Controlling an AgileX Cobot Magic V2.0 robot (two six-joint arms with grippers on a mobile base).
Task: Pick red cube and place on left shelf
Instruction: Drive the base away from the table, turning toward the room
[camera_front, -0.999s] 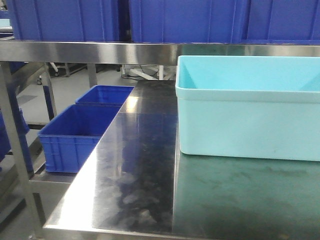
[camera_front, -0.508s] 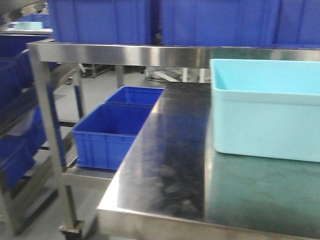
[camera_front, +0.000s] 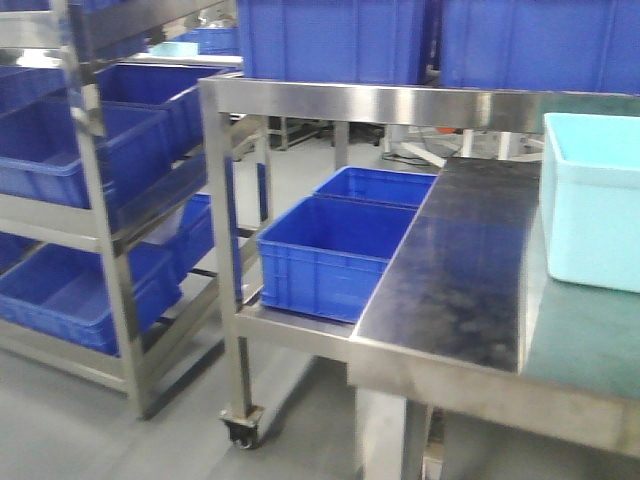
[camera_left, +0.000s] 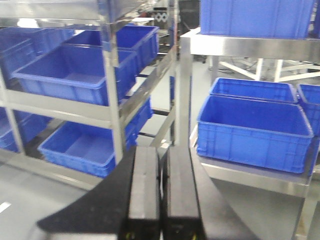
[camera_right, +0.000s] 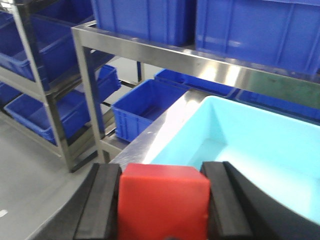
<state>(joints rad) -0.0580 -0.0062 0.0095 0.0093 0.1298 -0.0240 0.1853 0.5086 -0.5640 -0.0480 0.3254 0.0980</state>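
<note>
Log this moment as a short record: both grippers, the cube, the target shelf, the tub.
right gripper: jaws shut on the red cube
left gripper: jaws shut, nothing between them
red cube: held, not yet on the shelf
left shelf: steel rack holding blue crates, left of the steel table
pale cyan tub: stands on the steel table

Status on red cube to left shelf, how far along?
Done: the pick. The red cube is clamped in the right gripper, with the cyan tub just beyond it. In hand: the carry; the left gripper is shut and empty. Left: the place. The left shelf stands off to the side, and no cube is seen on it.
</note>
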